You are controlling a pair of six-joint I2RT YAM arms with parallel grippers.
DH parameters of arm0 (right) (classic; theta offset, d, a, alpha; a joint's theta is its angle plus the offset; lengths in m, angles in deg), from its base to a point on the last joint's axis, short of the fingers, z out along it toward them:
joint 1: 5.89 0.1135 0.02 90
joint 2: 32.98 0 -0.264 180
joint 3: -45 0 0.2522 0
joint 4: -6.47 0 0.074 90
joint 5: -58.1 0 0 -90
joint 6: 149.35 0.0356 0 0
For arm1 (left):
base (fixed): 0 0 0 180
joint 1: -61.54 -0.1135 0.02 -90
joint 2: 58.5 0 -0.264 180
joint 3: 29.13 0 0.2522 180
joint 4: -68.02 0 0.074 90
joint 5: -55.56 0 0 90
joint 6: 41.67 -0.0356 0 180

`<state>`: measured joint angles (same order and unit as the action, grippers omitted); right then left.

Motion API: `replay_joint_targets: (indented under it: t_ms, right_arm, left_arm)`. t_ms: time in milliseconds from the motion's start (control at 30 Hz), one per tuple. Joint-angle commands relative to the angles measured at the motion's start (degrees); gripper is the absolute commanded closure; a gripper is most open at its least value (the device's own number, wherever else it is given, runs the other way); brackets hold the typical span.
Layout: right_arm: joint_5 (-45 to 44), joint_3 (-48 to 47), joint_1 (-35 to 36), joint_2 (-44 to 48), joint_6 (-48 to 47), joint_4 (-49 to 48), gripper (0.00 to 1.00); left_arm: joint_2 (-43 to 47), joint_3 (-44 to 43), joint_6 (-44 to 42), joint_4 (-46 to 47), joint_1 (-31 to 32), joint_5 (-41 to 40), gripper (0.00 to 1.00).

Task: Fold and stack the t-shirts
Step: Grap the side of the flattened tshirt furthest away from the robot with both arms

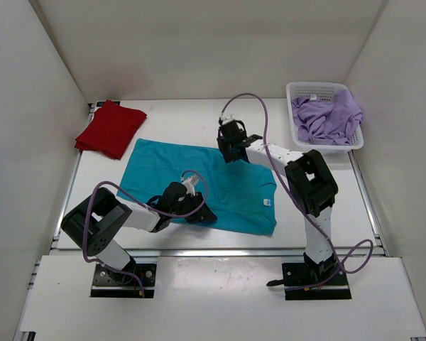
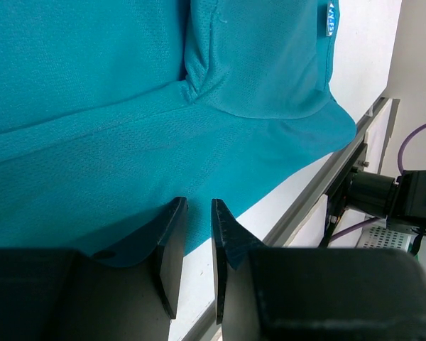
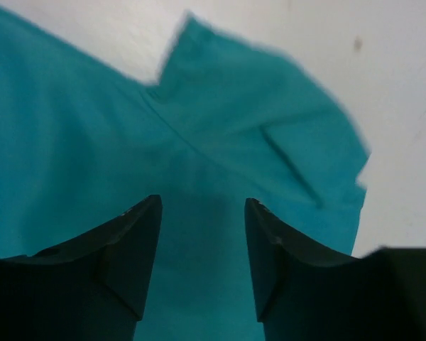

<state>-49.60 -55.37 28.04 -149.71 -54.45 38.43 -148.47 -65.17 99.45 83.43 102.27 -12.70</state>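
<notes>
teal fabric short-sleeved t-shirt lies flat: right claw spread over its far sleeve, left claw barely parted at its near hem. I'd pinch both evenly.

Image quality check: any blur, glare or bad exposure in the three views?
Top external: sharp, evenly lit, only faint shadows on the teal t-shirt. Left wrist: fabric weave crisp, left gripper dark. Right wrist: soft throughout, sleeve edges smeared, probably motion; right gripper near black.
</notes>
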Motion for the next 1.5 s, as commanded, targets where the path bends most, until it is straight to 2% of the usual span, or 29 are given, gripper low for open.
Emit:
replay_joint_targets:
  t_ms: [0,33,100,167,267,433,533,667,900,1067,1233,1333,1467]
  right_arm:
    - [-1.14,6.78,-5.27,2.27,0.89,-2.19,0.47]
    - [-0.07,8.98,-6.59,3.6,2.29,-3.68,0.47]
    - [7.9,11.53,-9.74,8.34,3.78,-6.57,0.48]
    - [16.35,13.83,-14.66,11.6,6.68,-9.66,0.55]
    - [30.05,13.49,-20.55,10.74,12.39,-11.6,0.68]
    - [33.68,8.4,-24.08,4.51,16.35,-11.34,0.69]
    - [33.43,4.19,-23.48,0.2,17.06,-10.47,0.63]
    - [33.25,-0.13,-23.12,-4.47,20.39,-8.0,0.62]
    - [30.71,4.5,-23.74,-4.22,26.9,-11.85,0.63]
    - [28.5,5.31,-24.26,-4.47,29.28,-13.45,0.61]
    - [22.89,0.39,-24.08,-6.94,27.7,-8.79,0.61]
    - [23.76,2.06,-24.09,-6.58,27.88,-9.67,0.61]
    - [25.16,-3.03,-22.77,-9.04,26.21,-5.81,0.64]
  left_arm:
    - [1.11,1.01,-0.31,-0.16,-0.12,-0.73,0.68]
    - [0.94,1.54,-0.66,0.01,-0.04,-0.73,0.68]
    - [0.68,1.19,-0.4,0.1,-0.47,-0.56,0.67]
    - [0.15,0.58,-0.31,0.27,-0.56,-0.12,0.68]
    - [-0.38,0.05,-0.05,0.36,-0.04,-0.55,0.68]
    - [-0.47,-0.3,-0.22,0.19,0.31,-0.64,0.68]
    - [-0.03,0.05,0.21,0.1,-0.04,-0.47,0.67]
    - [0.94,0.48,0.04,0.19,-0.3,-0.73,0.68]
    - [1.99,0.92,-0.05,-0.34,-0.57,-0.56,0.68]
    - [1.73,1.36,0.13,0.27,0.22,-0.29,0.67]
    - [1.99,1.71,0.39,0.71,-0.82,-0.03,0.67]
    - [2.52,1.54,0.04,0.63,-1.09,-0.03,0.67]
    - [2.26,0.58,0.3,0.36,-1.62,0.58,0.67]
